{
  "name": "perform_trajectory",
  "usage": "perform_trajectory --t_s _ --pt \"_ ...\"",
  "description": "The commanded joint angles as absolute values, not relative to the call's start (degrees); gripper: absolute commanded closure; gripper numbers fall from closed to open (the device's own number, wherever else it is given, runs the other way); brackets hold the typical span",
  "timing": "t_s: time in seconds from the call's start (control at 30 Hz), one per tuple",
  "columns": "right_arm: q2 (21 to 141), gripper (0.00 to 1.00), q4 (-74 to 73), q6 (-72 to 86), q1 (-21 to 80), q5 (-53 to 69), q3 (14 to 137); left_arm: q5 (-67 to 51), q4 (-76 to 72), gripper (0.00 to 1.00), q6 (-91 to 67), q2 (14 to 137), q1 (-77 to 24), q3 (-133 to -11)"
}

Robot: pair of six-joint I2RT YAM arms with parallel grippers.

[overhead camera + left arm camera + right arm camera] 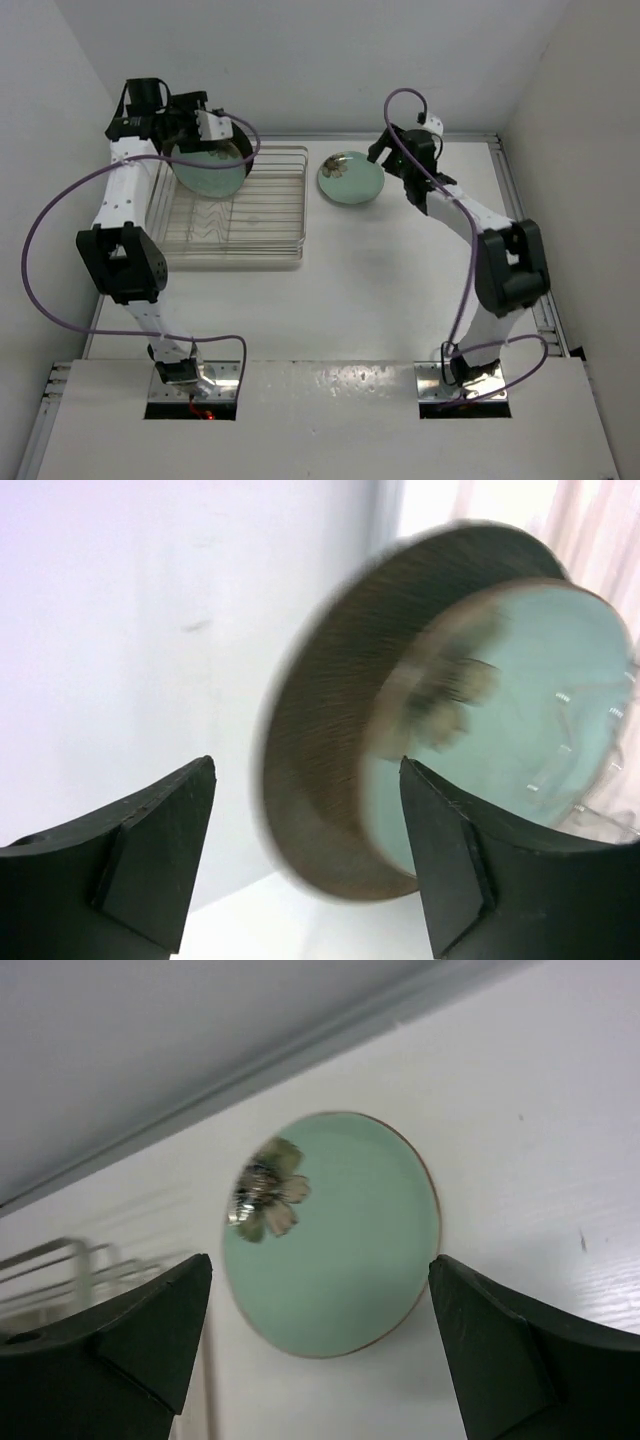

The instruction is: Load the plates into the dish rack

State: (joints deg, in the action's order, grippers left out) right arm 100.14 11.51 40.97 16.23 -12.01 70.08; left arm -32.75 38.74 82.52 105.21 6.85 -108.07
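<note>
A pale mint-green plate stands on edge at the far end of the dish rack, leaning against a larger dark brown plate behind it. Both are motion-blurred in the left wrist view. My left gripper hovers just above their rims, open, its fingers on either side of the brown rim without touching it. Another mint-green plate with a flower mark lies flat on the table to the right of the rack. My right gripper hangs open over it, holding nothing.
White walls close in the table at the left, back and right. A metal rail runs along the table's right edge. Purple cables loop off both arms. The rack's wire corner shows left of the flat plate.
</note>
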Motion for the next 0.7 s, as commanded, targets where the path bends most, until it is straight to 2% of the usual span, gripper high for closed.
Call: perform_trajectory --t_s 0.0,0.17,0.37,0.4,0.47,0.5,0.53,0.57,0.67 --pt "109.5 0.12 8.4 52.3 14.9 -14.9 75.4 -34.5 35.8 0.2 71.7 98.8 7.3 -114.9" --pt "119.6 0.2 2.4 59.4 13.6 -13.5 83.1 -35.2 35.8 0.19 55.6 95.3 9.4 -117.4" --pt "126.8 0.26 -1.9 69.2 13.1 -11.3 83.1 -30.4 37.0 0.19 41.4 89.5 11.2 -114.2" --pt "127.7 0.31 -1.6 70.1 13.1 -9.5 82.9 -29.9 38.5 0.19 40.4 88.9 11.2 -113.1" --pt "129.3 0.34 1.1 71.4 12.7 -8.2 82.4 -29.2 39.9 0.19 38.5 87.6 11.7 -111.8" --pt "131.1 0.44 4.1 72.3 12.7 -6.2 81.5 -29.2 40.5 0.19 38.5 86.3 11.7 -110.1" --pt "131.7 0.49 6.5 73.6 12.4 -4.2 81.3 -29.2 41.0 0.19 38.0 85.7 11.7 -109.1" --pt "132.4 0.61 6.8 74.3 12.0 -3.6 81.9 -30.0 41.6 0.19 38.0 85.2 11.7 -108.0" --pt "134.0 0.82 6.4 79.6 10.9 -1.4 81.8 -31.5 41.6 0.19 38.0 84.5 11.7 -104.9"
